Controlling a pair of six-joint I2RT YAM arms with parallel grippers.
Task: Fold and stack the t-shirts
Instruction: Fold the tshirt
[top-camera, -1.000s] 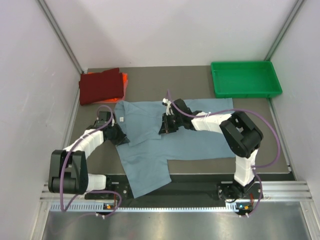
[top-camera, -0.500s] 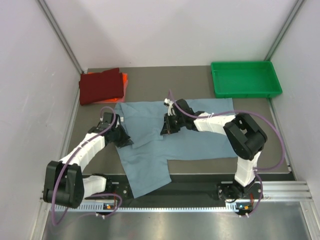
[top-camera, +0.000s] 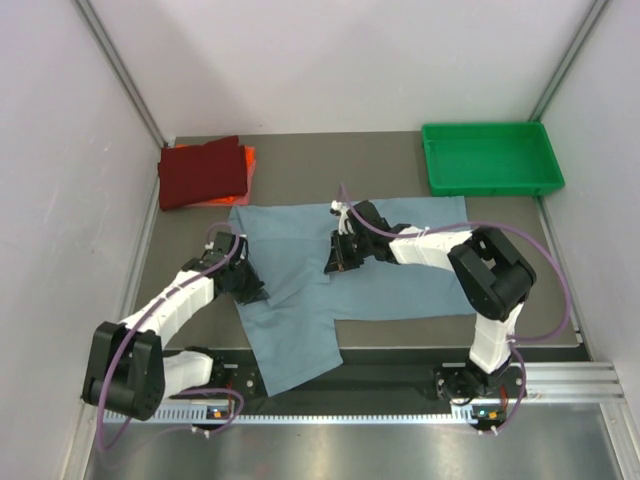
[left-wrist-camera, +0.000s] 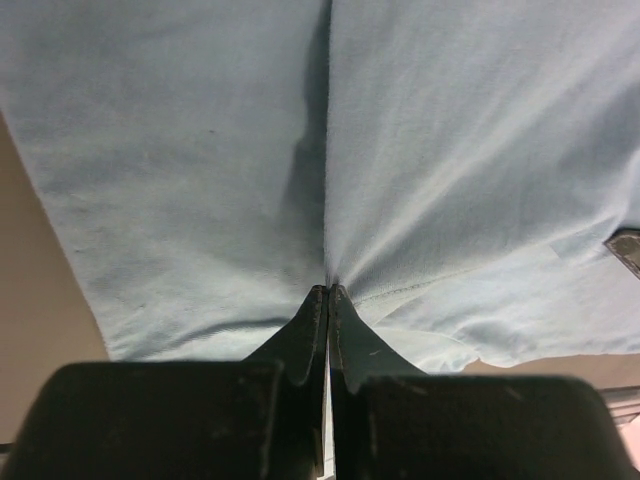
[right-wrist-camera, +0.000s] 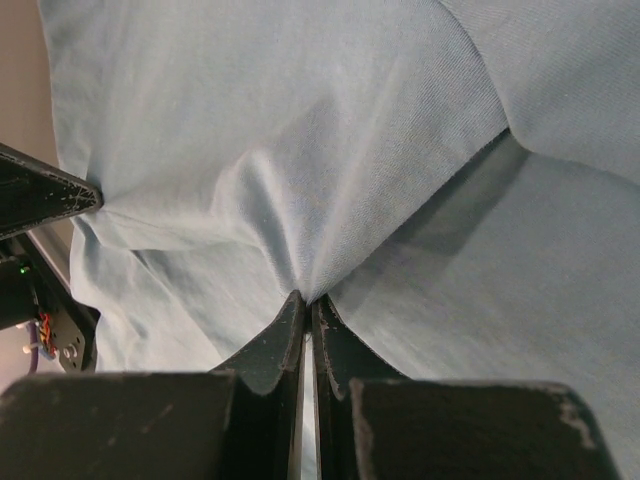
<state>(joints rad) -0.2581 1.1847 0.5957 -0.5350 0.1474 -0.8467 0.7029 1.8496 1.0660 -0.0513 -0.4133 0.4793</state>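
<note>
The dusty grey-blue t-shirt (top-camera: 400, 275) lies partly folded on the table, one part hanging over the near edge. My left gripper (top-camera: 254, 290) is shut on a pinch of cloth at the shirt's left side; in the left wrist view the fabric (left-wrist-camera: 450, 150) fans out from the closed tips (left-wrist-camera: 328, 290). My right gripper (top-camera: 338, 262) is shut on a raised pinch near the shirt's middle, where the cloth (right-wrist-camera: 300, 130) tents up from its tips (right-wrist-camera: 306, 298). The dark red t-shirt (top-camera: 203, 172) lies folded at the back left on the orange one (top-camera: 250, 157).
A green plastic tray (top-camera: 490, 180) stands at the back right corner. Walls close in the table on the left, back and right. A metal rail (top-camera: 560, 385) runs along the near edge by the arm bases.
My left gripper has moved right and toward the near edge, pulling the shirt's left side inward. The right gripper has shifted only slightly, still holding its pinch.
</note>
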